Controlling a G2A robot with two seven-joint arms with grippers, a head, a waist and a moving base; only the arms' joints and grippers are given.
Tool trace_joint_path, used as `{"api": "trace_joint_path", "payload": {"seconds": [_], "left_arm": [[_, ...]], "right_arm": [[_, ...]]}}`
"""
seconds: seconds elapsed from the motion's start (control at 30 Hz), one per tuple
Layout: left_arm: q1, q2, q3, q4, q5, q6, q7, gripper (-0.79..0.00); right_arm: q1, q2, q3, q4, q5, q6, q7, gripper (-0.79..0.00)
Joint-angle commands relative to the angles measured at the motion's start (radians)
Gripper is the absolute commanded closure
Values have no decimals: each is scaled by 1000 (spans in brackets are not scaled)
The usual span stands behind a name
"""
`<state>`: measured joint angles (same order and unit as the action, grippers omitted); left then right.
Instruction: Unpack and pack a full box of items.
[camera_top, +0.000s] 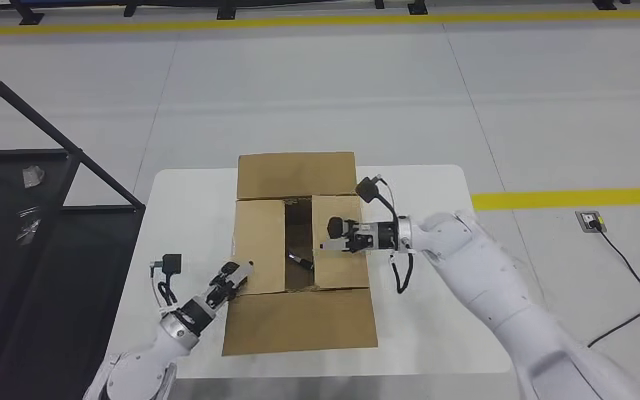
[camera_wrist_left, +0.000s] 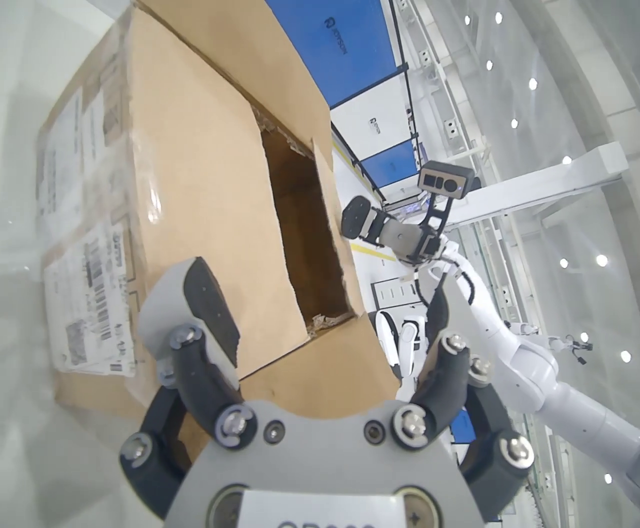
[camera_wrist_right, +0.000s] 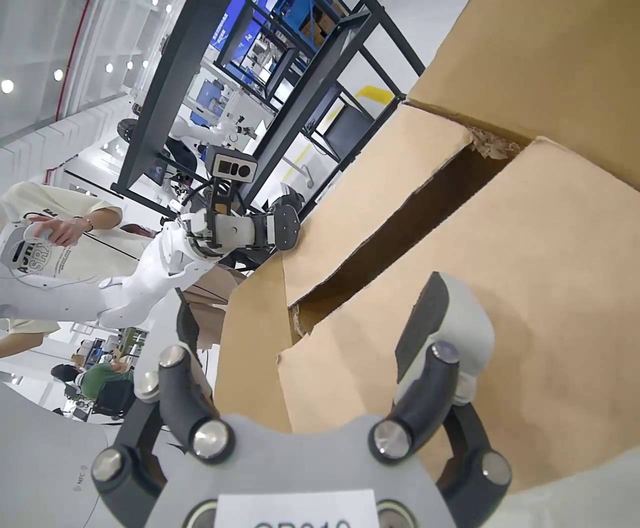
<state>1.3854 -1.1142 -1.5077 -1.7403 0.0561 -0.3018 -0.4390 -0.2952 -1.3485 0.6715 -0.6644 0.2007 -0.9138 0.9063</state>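
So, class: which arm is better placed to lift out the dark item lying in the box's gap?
Right, most likely. The right claw, open, is over a flap of the box beside the gap holding the dark item. The left claw, also open, sits at the box's outer edge, farther off.

I have the box (camera_top: 258, 245) in the middle of the table (camera_top: 190, 220), with its far flap (camera_top: 295, 175) lying outward and its near flap (camera_top: 298, 320) lying toward the robot. A small item (camera_top: 299, 264) lies inside, in the gap between the side flaps. The left gripper (camera_top: 240, 270) is at the box's near left corner. The right gripper (camera_top: 328, 243) is over the right side flap (camera_top: 345, 272).
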Motion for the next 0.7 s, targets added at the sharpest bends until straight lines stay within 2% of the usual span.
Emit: {"api": "trace_joint_path", "payload": {"seconds": [0.0, 0.3, 0.47, 0.57, 0.67], "left_arm": [[-8, 1, 5, 0, 14, 4, -13, -785], [-20, -1, 15, 5, 20, 2, -2, -785], [9, 6, -51, -12, -27, -42, -20, -785], [32, 14, -113, -11, -106, -74, -82, -785], [49, 27, -183, 19, -223, -99, -229, -785]], "right_arm": [[11, -11, -29, 27, 3, -11, -11, -785], [36, -52, -118, 113, -36, -94, -94, -785], [53, -55, -110, 88, -46, -98, -103, -785], [46, -45, -77, 47, -86, -98, -163, -785], [39, -39, -62, 28, -115, -98, -200, -785]]}}
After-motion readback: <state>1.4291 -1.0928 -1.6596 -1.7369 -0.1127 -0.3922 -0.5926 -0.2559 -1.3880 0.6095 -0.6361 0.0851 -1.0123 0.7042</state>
